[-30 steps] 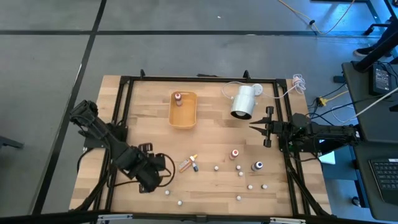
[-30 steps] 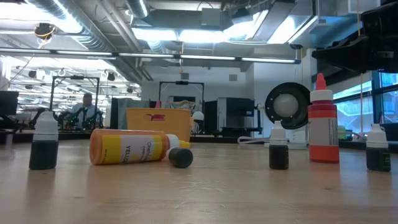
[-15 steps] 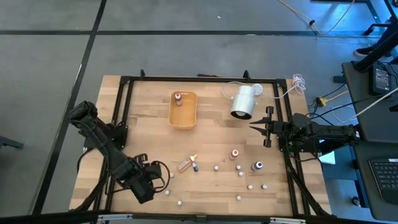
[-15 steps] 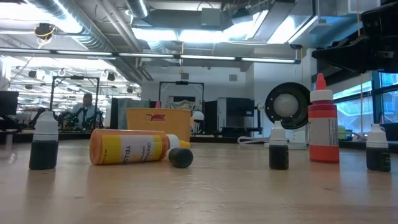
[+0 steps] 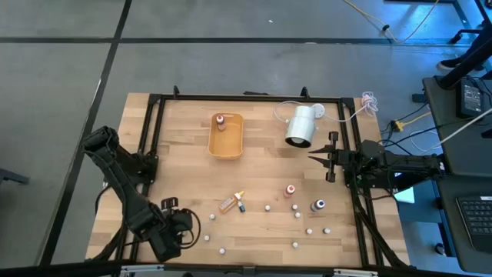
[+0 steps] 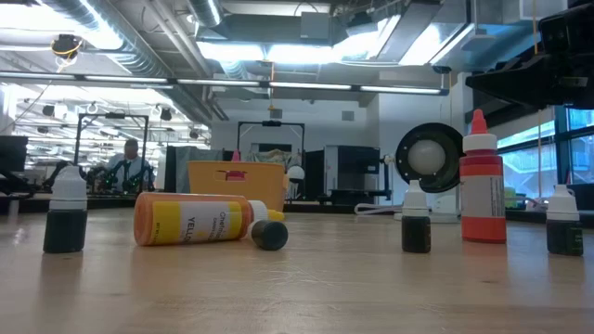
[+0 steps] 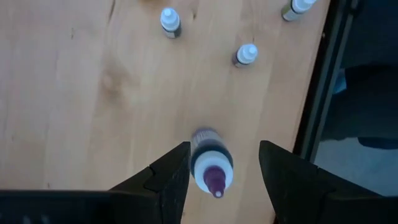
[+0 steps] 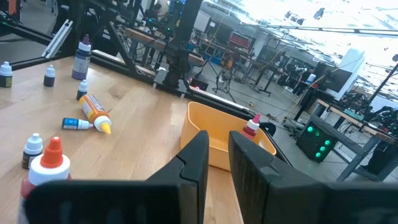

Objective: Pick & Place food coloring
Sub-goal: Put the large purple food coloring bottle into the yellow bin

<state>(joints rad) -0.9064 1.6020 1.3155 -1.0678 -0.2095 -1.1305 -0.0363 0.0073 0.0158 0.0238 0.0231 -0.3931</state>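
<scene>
Many food coloring bottles (image 5: 297,215) dot the near half of my table (image 5: 177,146); an orange one (image 5: 227,204) lies on its side mid-table, and a red one (image 5: 220,121) stands in the orange tray (image 5: 226,149). My left gripper (image 7: 219,163) hovers at the table's near left corner, fingers apart on either side of a purple-tipped bottle (image 7: 210,161), not visibly touching it. My right gripper (image 5: 315,159) waits at the right edge beside the white cylinder (image 5: 300,126), fingers slightly apart, holding nothing.

About fourteen food coloring bottles (image 5: 290,190), one tray (image 5: 227,136), one cylinder (image 5: 300,126).
</scene>
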